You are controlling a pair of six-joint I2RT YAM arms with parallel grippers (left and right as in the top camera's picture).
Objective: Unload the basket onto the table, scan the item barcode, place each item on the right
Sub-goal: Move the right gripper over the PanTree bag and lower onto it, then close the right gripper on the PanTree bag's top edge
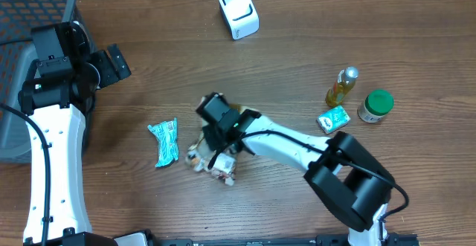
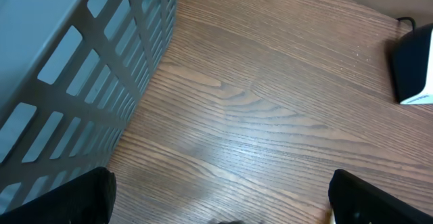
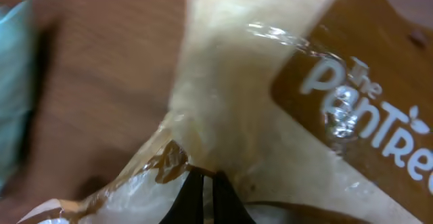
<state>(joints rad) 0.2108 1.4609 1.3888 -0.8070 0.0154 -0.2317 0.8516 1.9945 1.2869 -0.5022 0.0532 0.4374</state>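
Observation:
The item is a clear and brown snack bag (image 1: pixel 217 166) lying near the table's middle; its print shows close up in the right wrist view (image 3: pixel 284 109). My right gripper (image 1: pixel 214 151) (image 3: pixel 208 176) is shut, its black fingertips pinching the bag's film. The white barcode scanner (image 1: pixel 239 12) stands at the far edge, and its dark side shows at the right of the left wrist view (image 2: pixel 411 65). My left gripper (image 1: pixel 111 66) (image 2: pixel 223 200) hangs wide open over bare wood beside the basket, with nothing between its fingers.
A grey slatted basket (image 1: pixel 30 23) (image 2: pixel 61 68) fills the far left corner. A teal wrapper (image 1: pixel 165 140) lies left of the bag. At the right stand a yellow oil bottle (image 1: pixel 341 87), a green-lidded jar (image 1: pixel 375 106) and a small teal box (image 1: pixel 334 119).

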